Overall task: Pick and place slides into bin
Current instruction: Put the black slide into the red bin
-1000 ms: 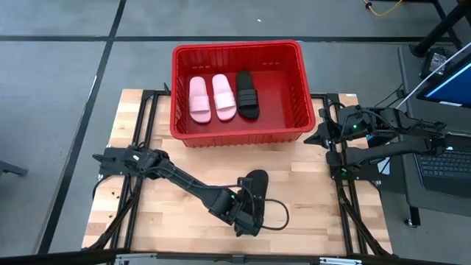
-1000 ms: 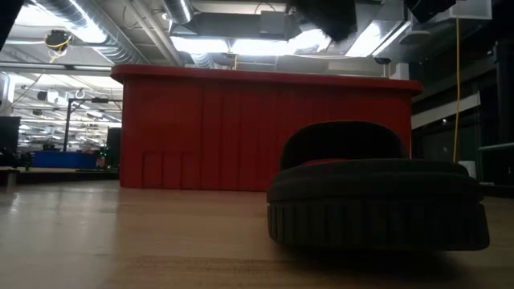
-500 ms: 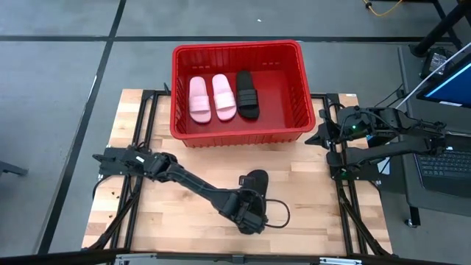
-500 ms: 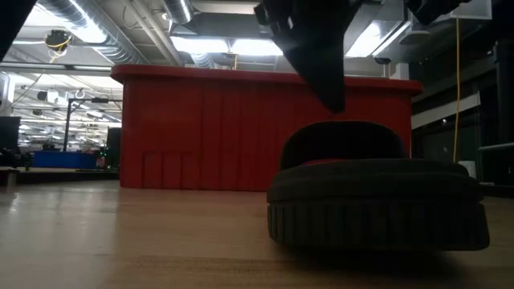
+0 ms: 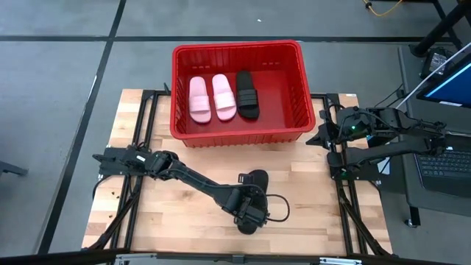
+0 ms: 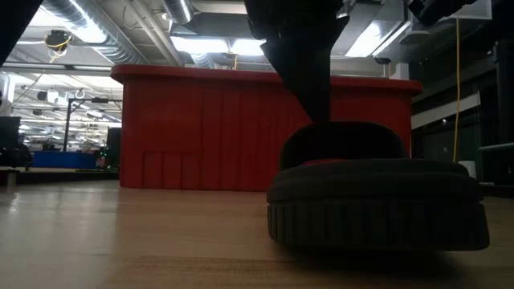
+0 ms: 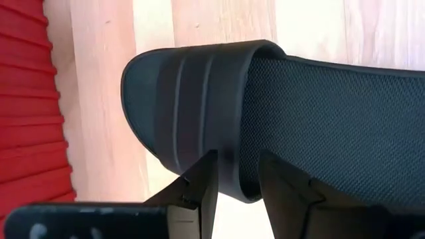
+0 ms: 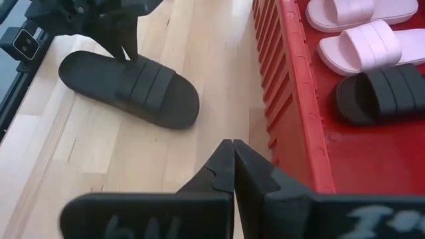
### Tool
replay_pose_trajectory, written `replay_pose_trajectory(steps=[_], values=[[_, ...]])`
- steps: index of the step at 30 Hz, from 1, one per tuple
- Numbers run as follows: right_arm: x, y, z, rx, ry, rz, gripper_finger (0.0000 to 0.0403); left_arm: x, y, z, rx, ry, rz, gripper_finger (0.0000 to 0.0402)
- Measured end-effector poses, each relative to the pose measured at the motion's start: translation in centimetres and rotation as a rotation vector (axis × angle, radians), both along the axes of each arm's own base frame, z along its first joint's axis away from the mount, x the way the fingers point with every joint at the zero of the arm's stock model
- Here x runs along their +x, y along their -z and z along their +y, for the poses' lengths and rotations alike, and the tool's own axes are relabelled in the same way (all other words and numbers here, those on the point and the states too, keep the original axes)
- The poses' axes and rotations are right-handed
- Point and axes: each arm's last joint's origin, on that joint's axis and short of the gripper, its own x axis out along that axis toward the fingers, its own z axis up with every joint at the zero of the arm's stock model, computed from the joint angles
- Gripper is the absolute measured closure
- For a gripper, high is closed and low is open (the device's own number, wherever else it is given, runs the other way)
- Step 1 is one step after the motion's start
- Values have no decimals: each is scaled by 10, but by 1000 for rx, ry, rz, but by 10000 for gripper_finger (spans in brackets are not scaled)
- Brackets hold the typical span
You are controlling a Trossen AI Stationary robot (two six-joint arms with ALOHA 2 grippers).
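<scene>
One black slide lies sole down on the wooden table, near the middle; it also shows in the low view and the right wrist view. My left gripper is open and points down at its wide strap, one finger outside the strap and one over the footbed. Two pale pink slides and another black slide lie in the red bin. My right gripper is shut and empty, beside the bin's right wall. My left gripper stands astride the strap's heel-side edge. One finger is over the strap's outer face and the other is at the strap's opening above the footbed. The fingers come from above. I cannot tell whether they touch the strap.
The bin stands at the table's far edge, its near wall behind the slide. Bare wood lies to the slide's left and right. Black arm frames run along both table sides, and a laptop sits beyond the right edge.
My left gripper has come down onto the black slide's strap and moved a little toward the table's far edge. The slide has stayed where it was.
</scene>
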Motion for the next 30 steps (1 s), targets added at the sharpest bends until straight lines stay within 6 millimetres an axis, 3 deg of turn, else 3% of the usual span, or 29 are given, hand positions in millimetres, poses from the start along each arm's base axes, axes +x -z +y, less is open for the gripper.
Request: replay_pose_trajectory(steps=[11, 18, 30], values=[[-1, 1, 0, -3, -3, 9, 398, 5, 13, 5, 27, 14, 32, 299], [0, 1, 0, 2, 1, 9, 398, 7, 20, 10, 185, -23, 1, 300], [0, 1, 0, 4, 3, 9, 398, 8, 26, 10, 175, -24, 18, 300]])
